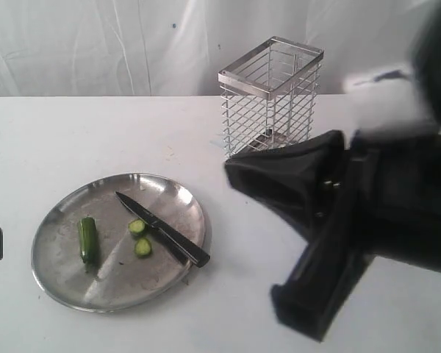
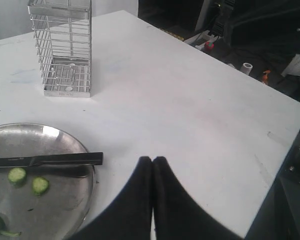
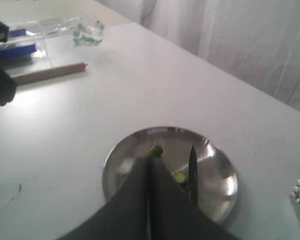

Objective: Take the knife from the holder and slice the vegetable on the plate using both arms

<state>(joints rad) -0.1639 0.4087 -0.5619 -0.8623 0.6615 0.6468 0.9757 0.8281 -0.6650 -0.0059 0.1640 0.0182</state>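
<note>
- The left gripper [image 2: 152, 160] is clenched with nothing between its fingers; its wrist view shows the two black fingertips pressed together over bare white table [image 2: 190, 100], just off the plate's right rim. In the exterior view only a dark sliver of this arm shows at the far left edge.
- The steel plate [image 1: 59, 283] sits on the near left part of the table.
- On the left half of the plate lies the vegetable [image 1: 87, 240], a dark-green piece lying lengthwise near to far, with its cut end facing away.
- Two cut slices [image 1: 140, 237] lie near the plate's middle, pale green inside, touching or almost touching the knife.
- The black knife [image 1: 162, 228] lies flat on the plate, tip toward the far left, handle reaching over the near right rim. No gripper touches it.
- The wire holder [image 1: 270, 99] stands upright, far from the plate and to its right, with nothing in it.
- The right gripper [image 3: 150, 162] is likewise clenched on nothing, its fingers closed together. In the exterior view its arm [image 1: 367, 220] fills the right side, a large blurred black shape.
</note>
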